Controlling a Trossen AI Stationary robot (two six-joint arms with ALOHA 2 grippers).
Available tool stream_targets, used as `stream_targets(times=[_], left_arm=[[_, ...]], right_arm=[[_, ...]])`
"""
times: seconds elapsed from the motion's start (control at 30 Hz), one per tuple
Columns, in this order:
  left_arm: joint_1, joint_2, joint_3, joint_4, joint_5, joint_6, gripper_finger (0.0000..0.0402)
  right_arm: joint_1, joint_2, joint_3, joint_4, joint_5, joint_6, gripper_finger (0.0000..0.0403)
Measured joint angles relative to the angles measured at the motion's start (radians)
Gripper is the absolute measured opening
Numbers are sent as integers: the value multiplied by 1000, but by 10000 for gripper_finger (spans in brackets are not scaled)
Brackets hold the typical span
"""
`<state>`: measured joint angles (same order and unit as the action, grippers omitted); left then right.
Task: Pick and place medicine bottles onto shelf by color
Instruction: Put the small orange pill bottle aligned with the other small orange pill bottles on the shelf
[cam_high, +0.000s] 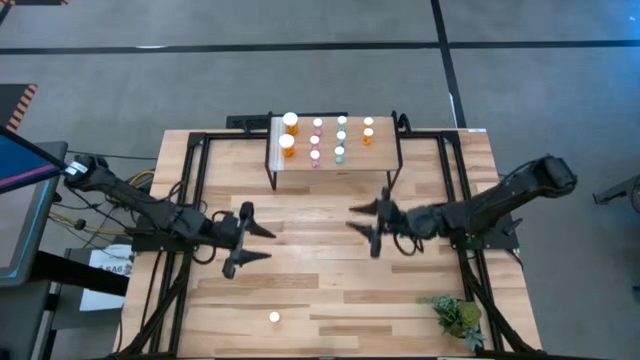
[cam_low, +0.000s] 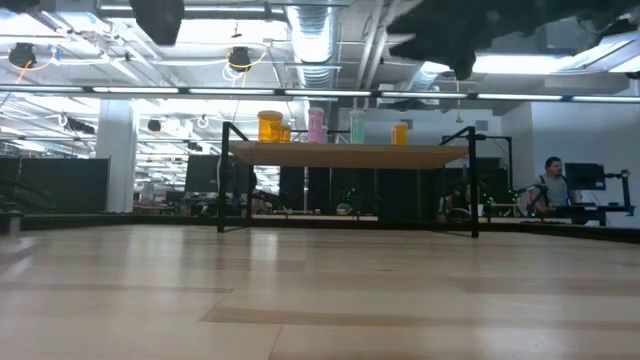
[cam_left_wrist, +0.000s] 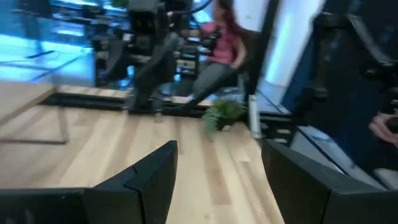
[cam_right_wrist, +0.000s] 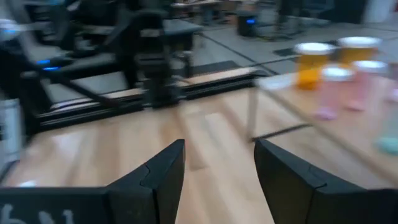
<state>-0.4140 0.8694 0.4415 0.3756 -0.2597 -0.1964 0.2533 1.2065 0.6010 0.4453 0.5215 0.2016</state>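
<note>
The light-wood shelf (cam_high: 335, 168) stands on thin black legs at the table's far middle. On it stand two wide orange bottles (cam_high: 289, 132), three pink ones (cam_high: 315, 141), three teal ones (cam_high: 341, 137) and two small orange ones (cam_high: 368, 129), all white-capped. They also show in the low view (cam_low: 316, 124) and the right wrist view (cam_right_wrist: 311, 62). One more white-capped bottle (cam_high: 274, 317) stands on the table near its front edge. My left gripper (cam_high: 258, 242) is open and empty, above the table left of centre. My right gripper (cam_high: 362, 222) is open and empty, right of centre, facing it.
A small green plant (cam_high: 458, 315) sits at the table's near right corner and shows in the left wrist view (cam_left_wrist: 224, 115). Black frame rails (cam_high: 190, 200) run along the table's left and right sides. People sit in the room beyond (cam_low: 550, 185).
</note>
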Motion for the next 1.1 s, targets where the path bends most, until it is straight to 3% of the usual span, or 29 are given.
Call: stream_targets(times=[0.2, 0.4, 0.8, 1.1], left_arm=[[-114, 62, 57, -13, -53, 54, 222], [-229, 135, 129, -177, -71, 29, 222], [-451, 319, 132, -222, -106, -135, 222], [-484, 547, 132, -204, -75, -290, 225]], right_arm=[[146, 125, 0, 184, 0, -1, 212], [214, 215, 14, 312, 0, -1, 212], [226, 248, 69, 316, 0, -24, 212], [222, 246, 70, 319, 0, -24, 210]])
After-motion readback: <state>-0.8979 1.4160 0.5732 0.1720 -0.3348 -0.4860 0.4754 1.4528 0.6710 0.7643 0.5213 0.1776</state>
